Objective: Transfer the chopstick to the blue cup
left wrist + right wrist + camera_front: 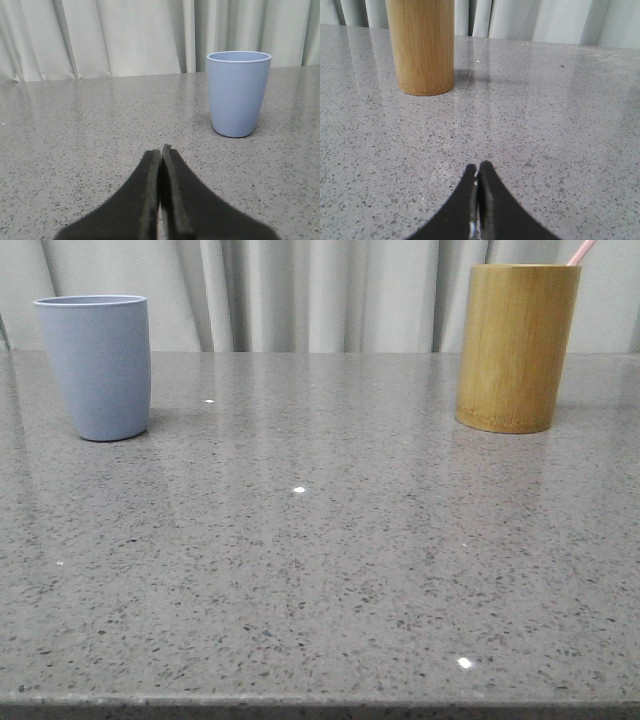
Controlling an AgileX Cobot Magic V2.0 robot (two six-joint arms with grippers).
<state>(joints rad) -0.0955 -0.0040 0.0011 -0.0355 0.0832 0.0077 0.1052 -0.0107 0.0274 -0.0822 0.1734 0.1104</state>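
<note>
Closest to my left wrist camera is my left gripper (161,152), its two dark fingers pressed together with nothing between them, hanging low over the speckled grey table (90,130). My right gripper (478,169) looks the same from its own wrist: clenched on nothing, tips just above the stone.

Ahead of my left gripper and a little off to one side stands the blue cup (238,92), upright and well apart from the fingertips. I cannot see down into it from here. Ahead of my right gripper stands the wooden cup (421,45), also upright and well apart from the tips.

The chopstick (581,251) is in that wooden cup; in the front view its pink tip pokes out above the rim, leaning toward the outer side. The rest of it is hidden inside.

So I judge the job has not begun: the stick sits in the wrong cup, and neither of my grippers is near it. Everything is left to do, namely spreading the right fingers, reaching over the wooden cup, pinching the stick, lifting it clear, carrying it across, and dropping it in the blue one.
</note>
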